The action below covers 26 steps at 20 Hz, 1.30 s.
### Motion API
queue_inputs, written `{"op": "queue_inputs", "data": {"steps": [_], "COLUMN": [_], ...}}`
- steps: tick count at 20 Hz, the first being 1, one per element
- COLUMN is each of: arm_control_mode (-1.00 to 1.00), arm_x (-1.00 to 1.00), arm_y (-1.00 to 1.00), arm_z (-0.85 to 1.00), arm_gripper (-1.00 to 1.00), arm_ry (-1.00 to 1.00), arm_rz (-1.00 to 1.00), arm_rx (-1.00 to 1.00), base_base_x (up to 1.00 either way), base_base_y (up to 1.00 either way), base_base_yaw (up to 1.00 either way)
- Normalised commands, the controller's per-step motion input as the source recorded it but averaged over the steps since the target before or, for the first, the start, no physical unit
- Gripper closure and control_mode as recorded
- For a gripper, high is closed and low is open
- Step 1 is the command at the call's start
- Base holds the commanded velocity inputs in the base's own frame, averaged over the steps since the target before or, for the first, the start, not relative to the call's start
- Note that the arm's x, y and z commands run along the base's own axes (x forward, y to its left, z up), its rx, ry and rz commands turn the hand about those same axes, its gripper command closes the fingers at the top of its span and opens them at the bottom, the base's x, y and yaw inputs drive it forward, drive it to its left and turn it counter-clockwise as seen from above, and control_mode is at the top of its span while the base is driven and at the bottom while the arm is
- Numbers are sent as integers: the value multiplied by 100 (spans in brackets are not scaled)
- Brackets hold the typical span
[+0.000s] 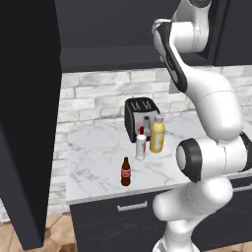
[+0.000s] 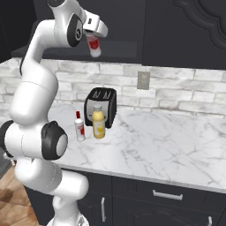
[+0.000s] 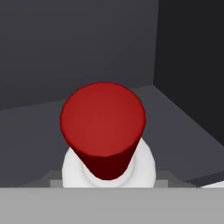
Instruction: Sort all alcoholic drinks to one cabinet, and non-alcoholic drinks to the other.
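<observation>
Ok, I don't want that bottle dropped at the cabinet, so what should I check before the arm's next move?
1. Grip: the gripper holds a white red-capped bottle, raised by the upper cabinet: ok.
2. Bottle over the shelf: ok.
3. Bottle bottom resting on the shelf: cannot tell.
4. Second white red-capped bottle on the counter: not ok, unsorted.
5. Yellow juice bottle and brown bottle upright: ok.
</observation>
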Motion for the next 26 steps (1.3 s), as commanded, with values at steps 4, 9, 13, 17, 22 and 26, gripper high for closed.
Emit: {"op": "queue_inputs", "data": {"steps": [4, 9, 13, 17, 22, 26], "arm_control_mode": [-100, -100, -100, -100, -100, -100], "arm_x": [25, 27, 28, 19, 7, 4], "arm_y": [0, 0, 0, 0, 0, 0], "arm_z": [-5, -9, -8, -5, -2, -7], "arm_gripper": [100, 100, 100, 100, 100, -100], "arm_ry": [0, -1, 0, 0, 0, 0], "arm_rz": [-2, -2, -1, -2, -1, -1], "arm_rx": [0, -1, 0, 0, 0, 0], "base_base_x": [0, 0, 0, 0, 0, 0], "base_base_y": [0, 0, 0, 0, 0, 0], "base_base_yaw": [0, 0, 0, 0, 0, 0]}}
